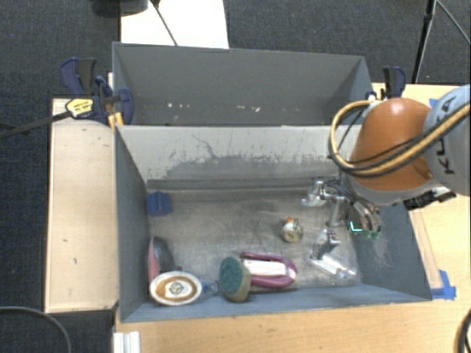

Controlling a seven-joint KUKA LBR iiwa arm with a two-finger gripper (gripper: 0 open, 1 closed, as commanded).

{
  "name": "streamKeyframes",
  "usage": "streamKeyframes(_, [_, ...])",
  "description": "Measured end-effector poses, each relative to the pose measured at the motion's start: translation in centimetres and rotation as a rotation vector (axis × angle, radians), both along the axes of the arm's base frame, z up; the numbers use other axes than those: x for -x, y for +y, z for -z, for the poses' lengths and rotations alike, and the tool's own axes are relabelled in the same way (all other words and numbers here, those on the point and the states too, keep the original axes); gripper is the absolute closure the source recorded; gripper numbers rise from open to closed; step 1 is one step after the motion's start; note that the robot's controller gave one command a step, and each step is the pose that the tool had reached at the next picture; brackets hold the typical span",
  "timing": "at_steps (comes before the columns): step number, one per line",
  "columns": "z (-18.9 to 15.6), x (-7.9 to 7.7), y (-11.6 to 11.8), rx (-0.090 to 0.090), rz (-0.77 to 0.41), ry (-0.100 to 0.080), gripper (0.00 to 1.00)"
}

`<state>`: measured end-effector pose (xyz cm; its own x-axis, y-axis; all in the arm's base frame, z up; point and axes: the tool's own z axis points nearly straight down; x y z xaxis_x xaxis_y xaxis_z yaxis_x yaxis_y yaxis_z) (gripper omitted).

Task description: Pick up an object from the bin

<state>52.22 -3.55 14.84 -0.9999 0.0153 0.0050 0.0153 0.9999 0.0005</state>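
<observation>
Camera view, scuffed grey bin (221, 219), dark carpet (44, 20), claw (327, 247) at right

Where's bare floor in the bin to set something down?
Bare: mid floor between blue block and small ball. Crowded: along the front, with disc and brush; gripper hangs at the right.

Some legible letters on the robot arm
</observation>
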Motion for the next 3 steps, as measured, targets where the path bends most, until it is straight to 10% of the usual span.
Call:
streamKeyframes(1, [6.1,4.2,3.2,-0.005,-0.264,-0.012,0.00])
streamKeyframes(2, [7.5,3.0,9.6,0.002,-0.511,-0.013,0.00])
streamKeyframes(3, [7.4,2.7,9.7,0.000,-0.512,-0.026,1.00])
